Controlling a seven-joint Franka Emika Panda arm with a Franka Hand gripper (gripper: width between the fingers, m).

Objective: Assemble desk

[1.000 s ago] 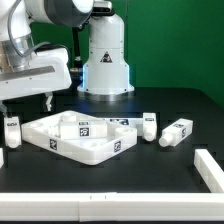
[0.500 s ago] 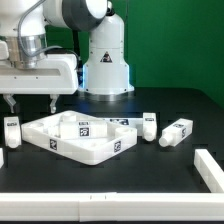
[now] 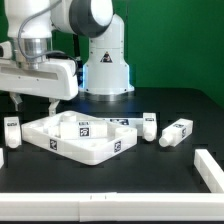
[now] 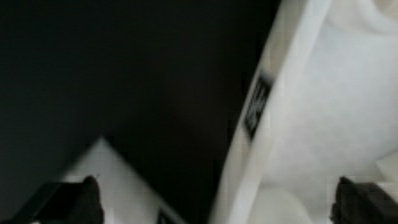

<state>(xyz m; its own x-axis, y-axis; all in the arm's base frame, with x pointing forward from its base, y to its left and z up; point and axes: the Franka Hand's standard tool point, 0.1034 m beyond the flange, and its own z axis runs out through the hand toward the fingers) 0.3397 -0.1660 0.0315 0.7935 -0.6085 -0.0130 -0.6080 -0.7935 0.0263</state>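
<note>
Desk panel (image 3: 95,151) lies below the wide-open, empty pincer (image 3: 33,103).

White rimmed panel (image 3: 85,150) lies flat, tags on its walls. On the exterior view's left, left leg (image 3: 12,127) lies just beside it. On the exterior view's right, near leg (image 3: 149,125) and far leg (image 3: 177,132) are both tipped.

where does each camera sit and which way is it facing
exterior view: off the arm, low by the table's near edge, looking across the desk panel and a loose leg to the robot's base; the arm and open claw show above the panel's end on the exterior view's left.
wrist view: on the wrist, looking down past the claw; of the robot only its dark fingertips show.
shared: the claw, the panel's tagged rim and the black table.
</note>
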